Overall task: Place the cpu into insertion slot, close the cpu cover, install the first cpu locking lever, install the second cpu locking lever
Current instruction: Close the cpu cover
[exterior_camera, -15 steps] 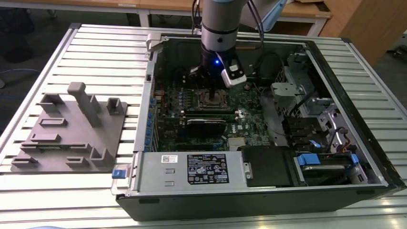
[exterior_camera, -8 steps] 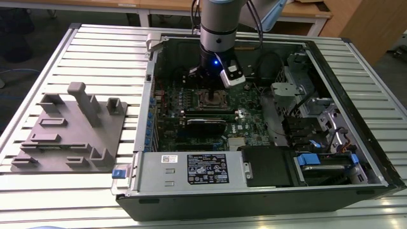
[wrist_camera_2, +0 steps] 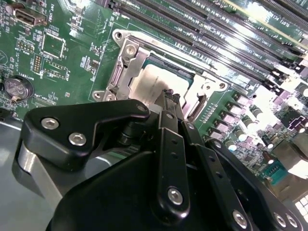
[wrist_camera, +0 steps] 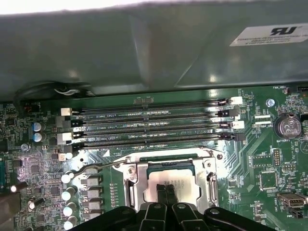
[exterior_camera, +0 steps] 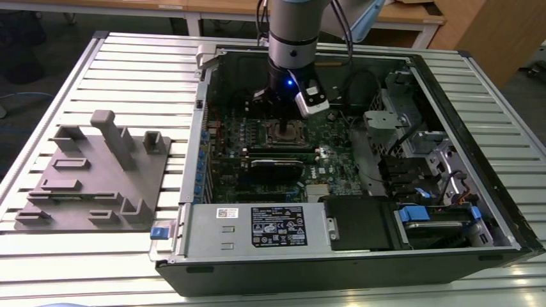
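The gripper (wrist_camera: 166, 189) is held low over the socket (exterior_camera: 295, 136), its fingers (wrist_camera_2: 169, 110) drawn narrow together with nothing gripped between them; the chip (wrist_camera: 185, 182) is seated in the socket, framed by the metal cover (wrist_camera: 131, 186); its face appears to be touched by the fingertips. If pressure is applied off-centre, the chip could be tilted and the contacts beneath bent; the motherboard (wrist_camera: 260, 159) could be scratched by a slip.
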Robot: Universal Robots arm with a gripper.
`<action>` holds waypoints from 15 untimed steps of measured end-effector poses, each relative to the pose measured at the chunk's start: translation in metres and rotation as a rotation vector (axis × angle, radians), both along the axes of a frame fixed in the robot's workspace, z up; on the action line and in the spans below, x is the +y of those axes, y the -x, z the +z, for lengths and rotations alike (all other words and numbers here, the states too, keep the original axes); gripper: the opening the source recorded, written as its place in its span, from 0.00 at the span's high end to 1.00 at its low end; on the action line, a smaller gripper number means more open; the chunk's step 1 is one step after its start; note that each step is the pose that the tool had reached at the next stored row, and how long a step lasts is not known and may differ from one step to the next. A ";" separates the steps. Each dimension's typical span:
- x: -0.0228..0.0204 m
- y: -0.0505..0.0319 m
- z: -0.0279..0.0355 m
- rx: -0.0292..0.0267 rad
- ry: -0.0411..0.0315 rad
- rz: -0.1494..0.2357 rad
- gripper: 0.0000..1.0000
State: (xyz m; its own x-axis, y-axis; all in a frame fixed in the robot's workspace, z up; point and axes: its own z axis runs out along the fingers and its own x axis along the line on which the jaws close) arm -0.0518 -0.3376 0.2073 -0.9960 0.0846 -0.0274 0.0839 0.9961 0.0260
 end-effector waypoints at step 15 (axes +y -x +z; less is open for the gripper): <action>0.0000 0.0018 0.0028 -0.0012 0.0002 0.000 0.89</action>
